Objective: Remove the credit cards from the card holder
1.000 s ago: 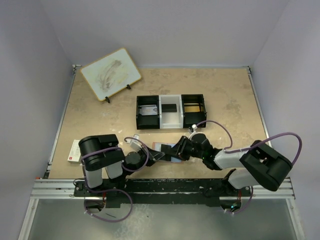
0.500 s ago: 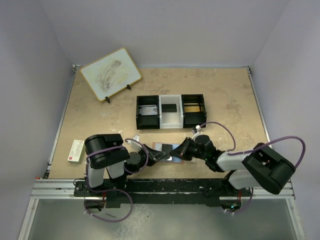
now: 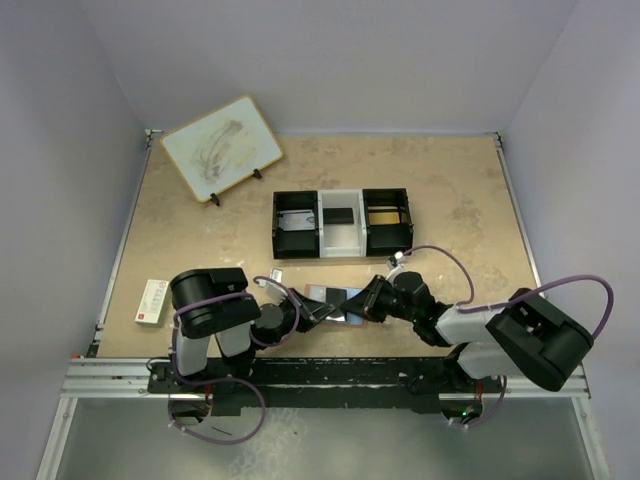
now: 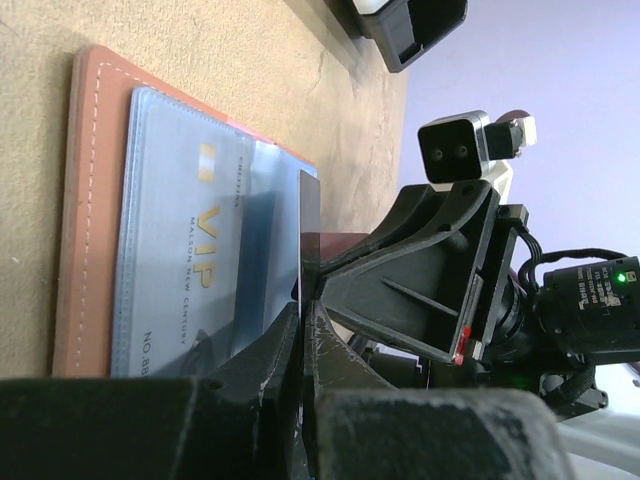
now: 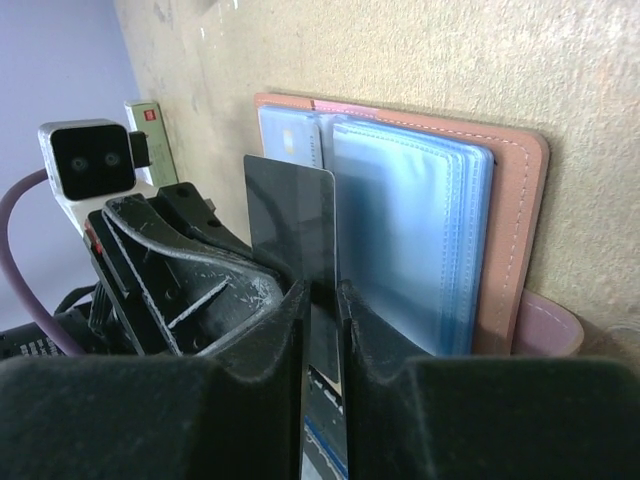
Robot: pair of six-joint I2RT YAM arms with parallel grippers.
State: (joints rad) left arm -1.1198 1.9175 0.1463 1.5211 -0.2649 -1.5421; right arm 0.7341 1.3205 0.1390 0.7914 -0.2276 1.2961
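Left wrist: open card holder [image 4: 88, 200] holds a VIP card [image 4: 190, 250].

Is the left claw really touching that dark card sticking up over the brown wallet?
Touching. The left wrist view shows the left gripper shut on the near end of the dark credit card, which rises edge-on from between its fingers.

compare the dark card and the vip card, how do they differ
The dark card stands on edge; the VIP card lies flat. The dark card is uncovered; the VIP card sits under clear plastic in the holder. The dark card is plain near-black; the VIP card pale blue with gold letters. Both are thin rectangles.
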